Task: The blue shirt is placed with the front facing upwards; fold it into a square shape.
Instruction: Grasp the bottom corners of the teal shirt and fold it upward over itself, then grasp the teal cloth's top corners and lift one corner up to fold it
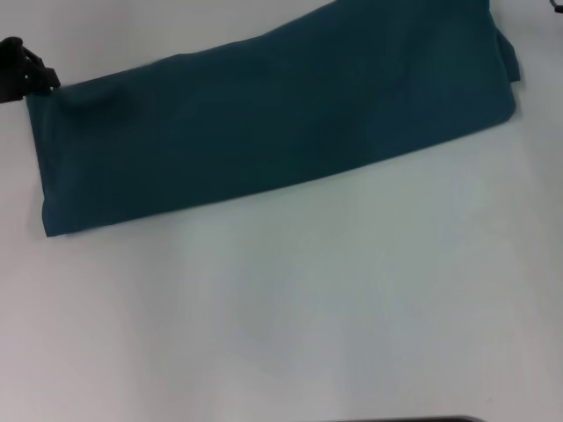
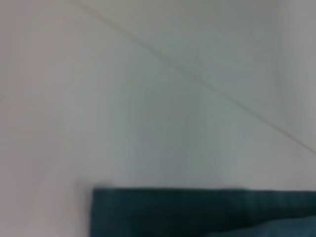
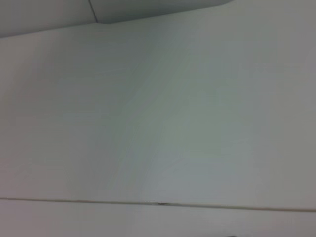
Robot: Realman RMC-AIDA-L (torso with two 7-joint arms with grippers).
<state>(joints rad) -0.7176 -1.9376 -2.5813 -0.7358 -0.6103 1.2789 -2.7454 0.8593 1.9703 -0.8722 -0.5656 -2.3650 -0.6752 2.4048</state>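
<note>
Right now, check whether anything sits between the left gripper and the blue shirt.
Nothing visible does. In the head view the left gripper is already at the far left corner of the blue shirt, which lies as a long folded strip on the white table. The right gripper is out of view.

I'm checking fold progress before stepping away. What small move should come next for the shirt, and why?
Probably carry the left end over toward the right end. The blue shirt already lies as a long narrow band on the table, not square, and the left gripper sits at its far left corner.
</note>
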